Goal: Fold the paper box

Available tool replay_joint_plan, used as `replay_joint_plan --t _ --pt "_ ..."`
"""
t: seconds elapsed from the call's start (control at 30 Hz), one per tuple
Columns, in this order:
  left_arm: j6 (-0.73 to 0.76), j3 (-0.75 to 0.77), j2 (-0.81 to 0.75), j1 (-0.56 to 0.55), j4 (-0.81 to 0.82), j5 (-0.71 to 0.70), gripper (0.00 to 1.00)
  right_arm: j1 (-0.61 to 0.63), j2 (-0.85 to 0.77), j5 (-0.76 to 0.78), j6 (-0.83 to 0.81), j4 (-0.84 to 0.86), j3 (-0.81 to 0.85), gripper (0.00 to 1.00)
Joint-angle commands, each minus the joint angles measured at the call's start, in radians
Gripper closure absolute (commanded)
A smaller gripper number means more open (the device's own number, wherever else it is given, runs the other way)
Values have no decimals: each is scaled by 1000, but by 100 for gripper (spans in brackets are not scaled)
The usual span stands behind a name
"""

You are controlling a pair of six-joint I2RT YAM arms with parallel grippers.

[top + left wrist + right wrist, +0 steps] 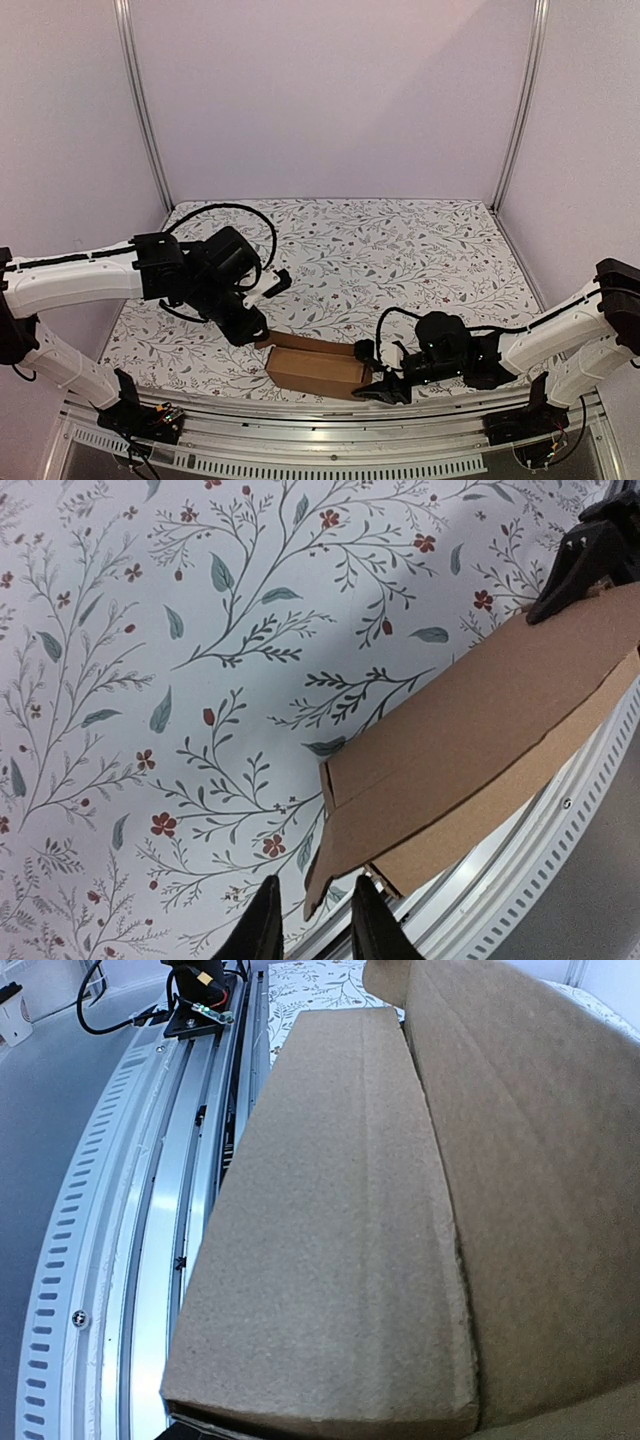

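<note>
Paper box (pixel 315 368): near table (pixel 400 250) edge, centre, long axis L–R. R gripper (pixel 378 375): clamped on its right end. L gripper (pixel 315 885): at left end, jaws narrow, straddling corner flap, not pinching.

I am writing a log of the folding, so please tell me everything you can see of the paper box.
The paper box is plain brown cardboard, unmarked, already an oblong carton with creased panels. It lies flat on the floral table, close to its near edge. A small flap hangs loose at its left end. The right hand seems to grip its right end; the left hand is closing at the left corner, not clearly touching it.
</note>
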Motion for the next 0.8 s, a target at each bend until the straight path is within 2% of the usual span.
replay_joint_plan --t 0.0,0.3,0.37,0.6,0.77 --pt "7 -6 22 15 1 49 78 5 3 -14 -2 -76 9 58" --pt "3 -20 39 15 12 66 92 4 3 -12 1 -75 10 59" --pt "-1 -23 46 15 13 56 99 5 3 -9 2 -74 9 59" --pt "-57 -22 61 17 19 39 100 5 -1 36 18 -52 2 60" --pt "-166 -24 39 16 45 34 100 5 7 80 49 24 -22 60"
